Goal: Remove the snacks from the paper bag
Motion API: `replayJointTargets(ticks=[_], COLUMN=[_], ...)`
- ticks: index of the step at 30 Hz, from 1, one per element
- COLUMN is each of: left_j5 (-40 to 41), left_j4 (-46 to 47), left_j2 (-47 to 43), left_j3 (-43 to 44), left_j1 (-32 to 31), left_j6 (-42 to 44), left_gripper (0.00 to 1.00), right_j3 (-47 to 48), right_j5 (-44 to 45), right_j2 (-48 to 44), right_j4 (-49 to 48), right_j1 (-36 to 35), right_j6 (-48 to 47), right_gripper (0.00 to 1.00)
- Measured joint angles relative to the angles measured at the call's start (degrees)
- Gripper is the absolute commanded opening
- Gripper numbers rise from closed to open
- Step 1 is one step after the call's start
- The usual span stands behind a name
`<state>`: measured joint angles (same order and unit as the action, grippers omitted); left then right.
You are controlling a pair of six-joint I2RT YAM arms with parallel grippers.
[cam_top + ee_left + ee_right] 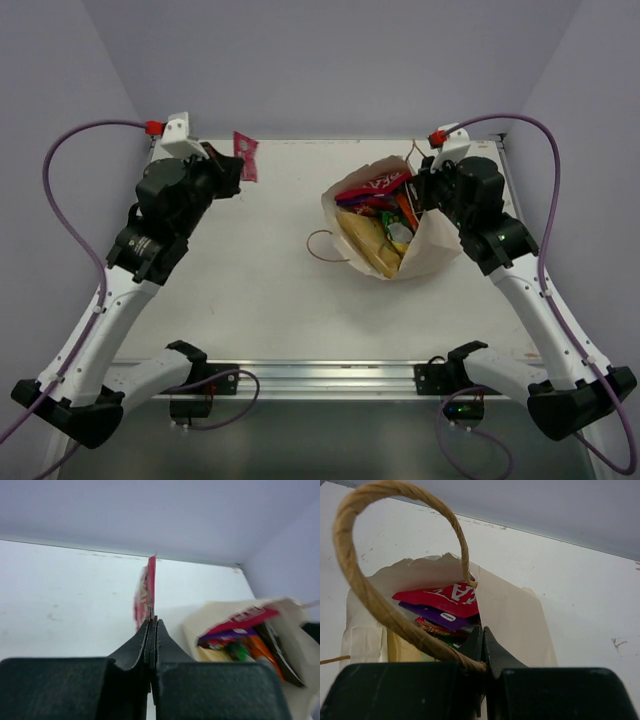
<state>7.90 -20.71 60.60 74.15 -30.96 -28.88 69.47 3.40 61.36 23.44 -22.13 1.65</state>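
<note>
The left pincer is clenched on a pink packet, which sticks out past the fingertips edge-on. This packet is out over the far left part of the counter, well apart from the paper bag. It is held clear of the counter.

The paper bag lies on the right half of the counter with its mouth gaping towards the left. The right pincer is clenched on the bag's rim, right where one string handle is fixed. That handle arches up in a loop.

The other snacks are inside the bag. A red packet lies on top, with a purple packet just beneath it. A yellow chip bag lies along the near side. An orange packet and a green packet are tucked in between.
</note>
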Motion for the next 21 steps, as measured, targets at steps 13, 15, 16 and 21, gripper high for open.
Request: replayJointTargets(ticks=[13, 15, 16, 21], left_j5=[-8.74, -9.99, -10.56, -12.96], left_j4=[8.59, 11.56, 12.96, 14.53], left_j2=[18.47, 22.47, 24.20, 28.17], left_j3=[-14.75, -17.11, -18.18, -21.38], left_j1=[21.55, 23.06, 23.96, 28.39], left_j6=[1.33, 0.70, 0.37, -0.09], left_gripper=[0.16, 0.25, 0.34, 0.84], right_j3=[-0.57, -0.92, -1.11, -1.31], right_j5=[0.07, -0.07, -0.17, -0.59], right_j2=[-0.04, -0.04, -0.04, 0.09], right_j4=[-0.44, -0.83, -1.03, -1.22], right_j1=[0.00, 0.00, 0.00, 0.00], right_j6=[-0.11, -0.04, 0.02, 0.20], right_gripper=[0.00, 0.00, 0.00, 0.00])
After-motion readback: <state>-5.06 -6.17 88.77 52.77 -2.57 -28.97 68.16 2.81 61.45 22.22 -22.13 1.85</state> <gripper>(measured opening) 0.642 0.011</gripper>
